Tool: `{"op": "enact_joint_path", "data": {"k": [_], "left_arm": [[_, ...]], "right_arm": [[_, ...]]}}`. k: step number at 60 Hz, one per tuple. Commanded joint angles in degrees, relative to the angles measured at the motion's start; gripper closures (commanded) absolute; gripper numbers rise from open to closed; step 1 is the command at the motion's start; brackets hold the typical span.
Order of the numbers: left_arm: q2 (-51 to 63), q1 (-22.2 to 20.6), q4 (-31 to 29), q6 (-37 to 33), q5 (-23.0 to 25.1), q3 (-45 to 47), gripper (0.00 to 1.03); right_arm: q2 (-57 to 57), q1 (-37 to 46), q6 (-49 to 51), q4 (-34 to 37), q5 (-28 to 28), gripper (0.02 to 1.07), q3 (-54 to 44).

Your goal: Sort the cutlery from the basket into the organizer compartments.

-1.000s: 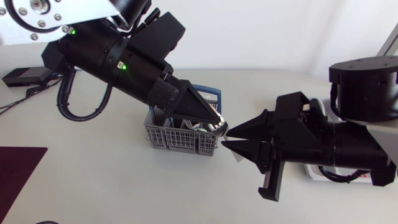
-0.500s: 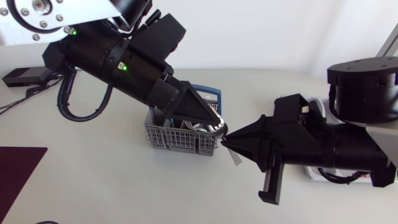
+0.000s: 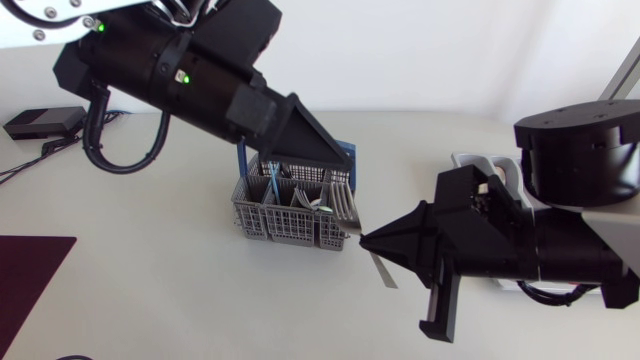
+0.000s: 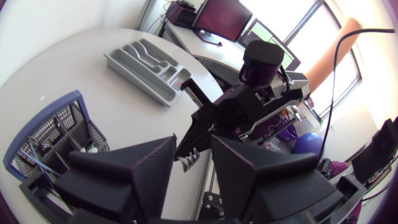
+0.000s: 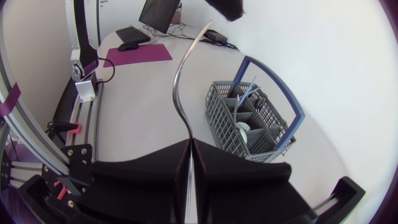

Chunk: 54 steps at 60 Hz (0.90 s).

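While right claw (image 3: 366, 240) pinches a cutlery piece (image 5: 175, 81) | left claw (image 4: 193, 146) parted, empty, over basket (image 3: 285, 225)

Organizer (image 3: 476, 163) at 3 o'clock of basket (image 3: 288, 228) mostly hidden under right arm (image 3: 572, 160); gripped end of utensil (image 5: 180, 81) buried in right pincer (image 5: 190, 142).

The left gripper (image 3: 340, 165) is angled downward with fingers parted; the right gripper (image 3: 366, 240) is pointed toward it, clamped on a metal utensil (image 5: 180, 81).
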<state>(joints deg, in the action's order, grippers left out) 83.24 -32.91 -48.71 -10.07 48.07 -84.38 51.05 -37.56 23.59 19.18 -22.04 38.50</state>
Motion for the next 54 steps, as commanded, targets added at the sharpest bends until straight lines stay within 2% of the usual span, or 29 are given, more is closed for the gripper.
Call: {"op": "enact_joint_path", "data": {"k": [1, 5, 11, 22, 24, 36, 54], "left_arm": [[-1.1, 2.1, 2.0, 2.7, 0.5, -2.5, 0.38], [-1.5, 3.8, 4.4, 4.8, 0.4, -2.7, 0.34], [-1.8, 6.8, 4.6, 4.9, -0.3, -3.2, 0.33], [-3.0, 9.3, 4.9, 3.1, -6.2, -0.8, 0.33], [-3.1, 9.4, 4.9, 2.3, -8.6, 0.0, 0.33], [-4.3, 7.5, 5.1, -2.3, -17.8, 5.5, 0.33], [-7.6, 3.3, 10.4, -7.9, -28.7, 13.3, 0.33]], "right_arm": [[-1.6, 0.0, -1.1, 1.2, 1.5, 1.01, -0.2], [-2.1, 0.8, -1.2, 2.0, 3.2, 1.01, -0.1], [-2.4, 3.7, -1.1, 2.9, 5.1, 1.01, -0.4], [-1.5, 13.3, 0.1, 2.8, 7.1, 1.01, -0.4], [-1.0, 15.9, 0.3, 2.4, 7.5, 1.01, -0.2], [3.7, 25.0, 1.5, -0.6, 12.4, 1.01, 1.2], [14.8, 39.4, 1.3, -6.0, 16.8, 1.01, 6.1]]}}
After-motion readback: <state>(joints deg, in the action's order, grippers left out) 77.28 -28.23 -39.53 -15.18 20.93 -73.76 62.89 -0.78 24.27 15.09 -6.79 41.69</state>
